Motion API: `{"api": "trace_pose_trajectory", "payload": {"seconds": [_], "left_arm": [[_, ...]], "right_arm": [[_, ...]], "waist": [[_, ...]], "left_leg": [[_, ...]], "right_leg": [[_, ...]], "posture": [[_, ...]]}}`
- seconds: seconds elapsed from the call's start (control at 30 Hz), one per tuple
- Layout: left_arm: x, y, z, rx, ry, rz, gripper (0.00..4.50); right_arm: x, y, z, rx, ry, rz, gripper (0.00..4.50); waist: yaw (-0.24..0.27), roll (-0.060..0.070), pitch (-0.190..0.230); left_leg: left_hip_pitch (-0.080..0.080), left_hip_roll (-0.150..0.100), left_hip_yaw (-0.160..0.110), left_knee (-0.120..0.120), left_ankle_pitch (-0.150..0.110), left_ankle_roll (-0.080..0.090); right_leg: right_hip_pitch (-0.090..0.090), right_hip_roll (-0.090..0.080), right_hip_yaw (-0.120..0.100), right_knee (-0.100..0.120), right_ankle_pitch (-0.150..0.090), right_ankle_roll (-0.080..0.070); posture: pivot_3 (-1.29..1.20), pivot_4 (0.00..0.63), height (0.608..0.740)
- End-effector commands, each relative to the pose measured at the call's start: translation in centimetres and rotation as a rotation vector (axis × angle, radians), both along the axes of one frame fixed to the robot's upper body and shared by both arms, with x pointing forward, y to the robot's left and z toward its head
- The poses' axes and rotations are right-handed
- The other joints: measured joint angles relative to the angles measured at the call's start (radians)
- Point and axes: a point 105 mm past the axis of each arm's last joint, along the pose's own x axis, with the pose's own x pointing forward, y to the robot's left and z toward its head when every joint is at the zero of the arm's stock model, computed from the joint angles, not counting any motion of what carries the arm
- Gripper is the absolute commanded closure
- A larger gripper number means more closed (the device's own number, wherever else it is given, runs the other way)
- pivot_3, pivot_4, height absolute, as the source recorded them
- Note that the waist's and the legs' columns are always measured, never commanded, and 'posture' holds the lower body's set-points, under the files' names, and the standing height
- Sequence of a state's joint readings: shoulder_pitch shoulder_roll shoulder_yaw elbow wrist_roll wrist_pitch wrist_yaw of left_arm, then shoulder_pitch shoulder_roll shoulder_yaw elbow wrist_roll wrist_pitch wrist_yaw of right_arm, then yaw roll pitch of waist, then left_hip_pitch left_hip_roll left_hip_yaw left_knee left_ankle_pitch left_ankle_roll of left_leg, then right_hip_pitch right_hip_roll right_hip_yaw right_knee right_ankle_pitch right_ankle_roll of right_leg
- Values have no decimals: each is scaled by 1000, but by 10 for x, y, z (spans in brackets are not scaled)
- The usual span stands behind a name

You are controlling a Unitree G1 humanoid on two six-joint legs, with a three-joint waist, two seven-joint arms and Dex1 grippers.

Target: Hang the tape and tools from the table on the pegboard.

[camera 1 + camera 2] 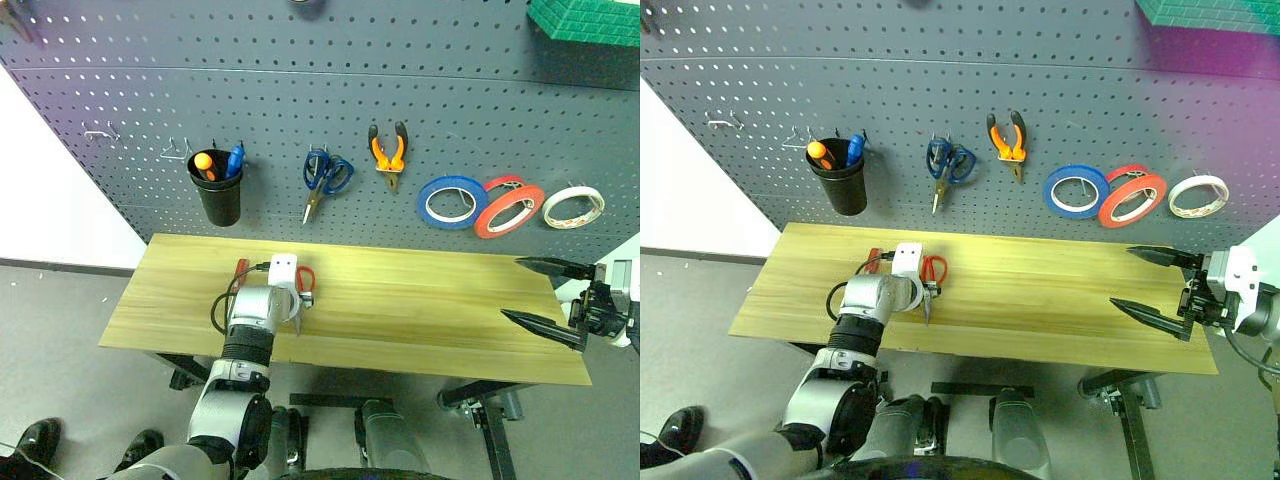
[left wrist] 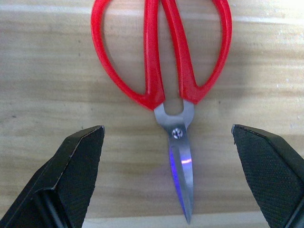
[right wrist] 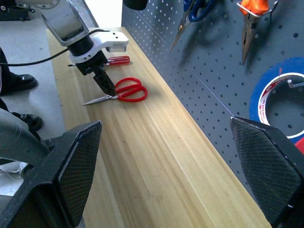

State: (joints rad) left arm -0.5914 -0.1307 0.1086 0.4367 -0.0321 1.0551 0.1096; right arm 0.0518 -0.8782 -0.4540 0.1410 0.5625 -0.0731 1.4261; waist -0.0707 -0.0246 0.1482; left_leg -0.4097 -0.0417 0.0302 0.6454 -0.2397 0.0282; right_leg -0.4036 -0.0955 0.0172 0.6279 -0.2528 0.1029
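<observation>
Holding two markers: black cup [image 1: 219, 195] on pegboard [image 1: 300, 90] | left tool [image 2: 166, 142] wide over scissors [image 2: 164, 57] | right tool [image 1: 545, 293] wide

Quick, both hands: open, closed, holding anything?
Left hand: open, holding nothing, poised over the red-handled scissors on the table.
Right hand: open, holding nothing.

The left arm [image 1: 248, 340] is silver-grey with black ribbed rings, a white block at the wrist and a black cable looping beside it. Each gripper's fingers [image 3: 71, 175] are black, tapered, cross-hatched inside. The right gripper [image 1: 545, 296] seems mounted on white housing.
</observation>
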Motion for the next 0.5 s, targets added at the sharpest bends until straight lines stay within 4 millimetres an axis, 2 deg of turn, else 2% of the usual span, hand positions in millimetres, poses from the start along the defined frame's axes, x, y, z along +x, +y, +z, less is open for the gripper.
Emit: {"api": "trace_pose_trajectory", "payload": {"seconds": [0.03,0.27,0.5], "left_arm": [[8,-2,7,4,-36,13,0],[8,-7,3,15,-12,20,0],[13,-4,1,47,-10,28,0]], "right_arm": [[0,3,11,5,-47,7,13],[2,3,10,4,-54,-3,13],[-4,7,13,24,-53,16,13]], "waist": [[0,0,1],[0,0,10],[-1,0,11]], "left_leg": [[0,0,0,0,0,0],[0,0,0,0,0,0],[-1,0,0,-1,0,1]], "right_leg": [[0,0,0,0,0,0],[0,0,0,-1,0,1],[0,0,0,-3,2,5]], "posture": [[-271,159,740],[-273,165,740],[-289,164,740]]}}
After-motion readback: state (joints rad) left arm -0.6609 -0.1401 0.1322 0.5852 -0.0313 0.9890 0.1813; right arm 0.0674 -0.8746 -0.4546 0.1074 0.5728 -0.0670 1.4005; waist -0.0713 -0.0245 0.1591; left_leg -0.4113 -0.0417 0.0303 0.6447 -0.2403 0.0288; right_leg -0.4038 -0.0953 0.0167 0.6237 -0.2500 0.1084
